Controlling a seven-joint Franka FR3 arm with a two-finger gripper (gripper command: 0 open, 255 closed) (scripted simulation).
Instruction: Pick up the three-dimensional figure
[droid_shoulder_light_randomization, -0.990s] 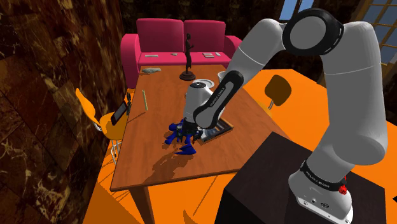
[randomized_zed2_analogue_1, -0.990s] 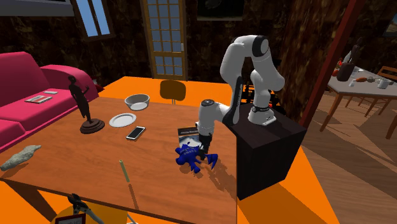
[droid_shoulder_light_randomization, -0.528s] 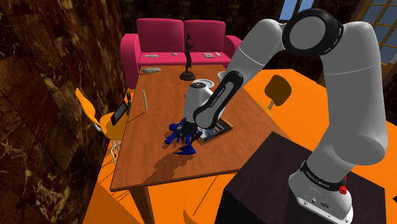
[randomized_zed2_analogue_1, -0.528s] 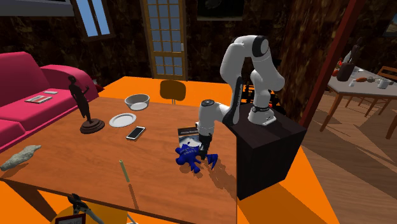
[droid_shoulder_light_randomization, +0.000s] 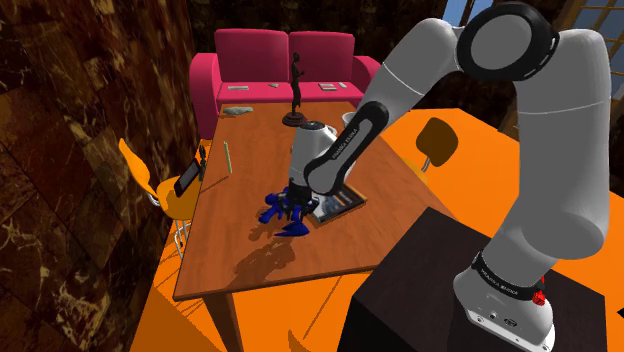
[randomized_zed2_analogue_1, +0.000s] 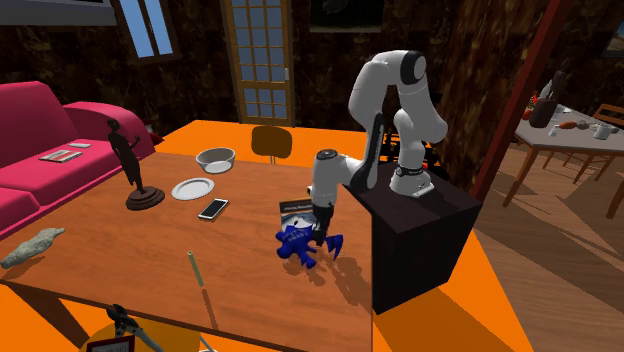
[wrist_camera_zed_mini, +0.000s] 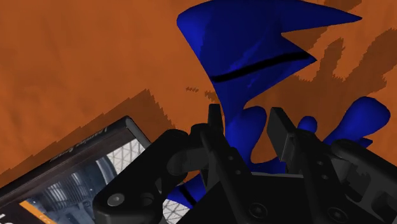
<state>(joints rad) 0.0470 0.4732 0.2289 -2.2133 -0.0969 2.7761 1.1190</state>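
My gripper (wrist_camera_zed_mini: 247, 127) clamps a limb of the blue figure (wrist_camera_zed_mini: 254, 51), which shows at the shoulder view's centre, over the wooden table (droid_shoulder_light_randomization: 215, 220). A book (droid_shoulder_light_randomization: 338, 200) lies just right of it; a dark statuette (droid_shoulder_light_randomization: 295, 90) stands upper centre, before the pink sofa (droid_shoulder_light_randomization: 250, 60).

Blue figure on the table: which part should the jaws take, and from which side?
Probably the narrow rounded limb at the middle of the blue figure, coming down from above, where the gripper clasps it; the pointed fins flare wide, and the book lies close beside.
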